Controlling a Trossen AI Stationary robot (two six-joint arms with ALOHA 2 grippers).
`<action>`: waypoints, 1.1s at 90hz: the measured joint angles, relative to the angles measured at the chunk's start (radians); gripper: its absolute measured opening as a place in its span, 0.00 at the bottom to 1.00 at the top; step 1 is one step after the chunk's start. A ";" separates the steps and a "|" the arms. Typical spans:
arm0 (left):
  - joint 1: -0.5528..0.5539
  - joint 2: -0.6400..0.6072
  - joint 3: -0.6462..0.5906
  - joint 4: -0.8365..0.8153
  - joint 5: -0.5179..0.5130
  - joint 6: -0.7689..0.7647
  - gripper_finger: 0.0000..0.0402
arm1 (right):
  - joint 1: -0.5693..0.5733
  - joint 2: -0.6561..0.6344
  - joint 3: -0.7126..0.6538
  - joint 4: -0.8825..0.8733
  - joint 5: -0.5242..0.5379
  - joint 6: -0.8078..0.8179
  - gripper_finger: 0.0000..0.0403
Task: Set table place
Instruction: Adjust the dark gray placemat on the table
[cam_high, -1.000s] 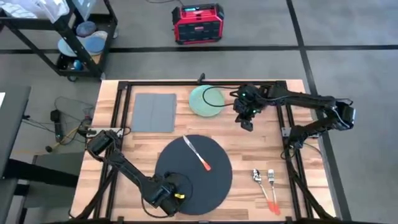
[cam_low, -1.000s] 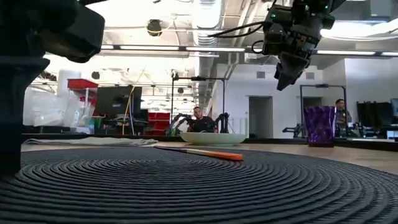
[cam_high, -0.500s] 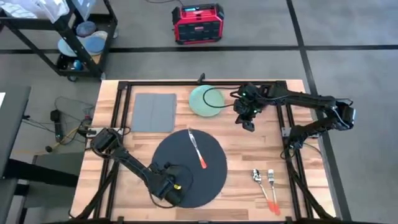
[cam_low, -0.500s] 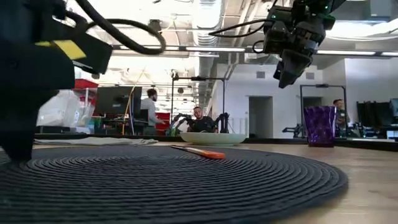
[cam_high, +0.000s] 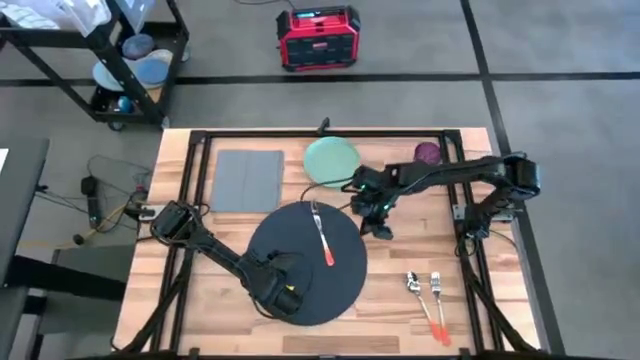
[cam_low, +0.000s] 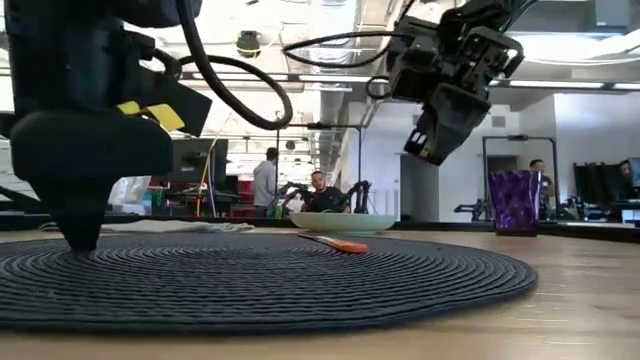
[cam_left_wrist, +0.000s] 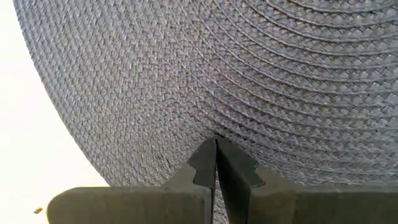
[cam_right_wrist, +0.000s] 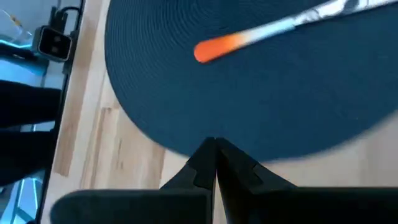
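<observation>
Under left gripper (cam_high: 281, 296): fingers pinched together, tips pressing placemat (cam_high: 305, 262) near its front-left edge | right gripper (cam_high: 381, 228): clenched, empty, hovering just beside mat's right rim | risk: mat slides, orange-handled knife (cam_high: 322, 236) on it shifts or rolls onto table (cam_high: 400, 310)

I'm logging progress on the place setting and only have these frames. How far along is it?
Partly done. The placemat lies flat on the table with a knife on it. In hand: the left gripper, shut, presses on the mat's near edge; the right gripper, shut and empty, hovers beside the mat. Left: the plate, napkin, spoon, fork and purple cup sit off the mat.
</observation>
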 joint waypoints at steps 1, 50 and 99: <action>0.000 0.000 0.000 -0.001 -0.002 0.004 0.00 | 0.002 0.006 0.000 0.007 -0.003 0.003 0.00; -0.003 -0.001 0.001 0.007 -0.010 -0.034 0.00 | 0.021 0.295 0.001 0.129 -0.055 0.015 0.00; -0.008 -0.001 0.003 0.016 -0.013 0.109 0.00 | 0.156 0.225 -0.237 0.420 -0.013 0.297 0.00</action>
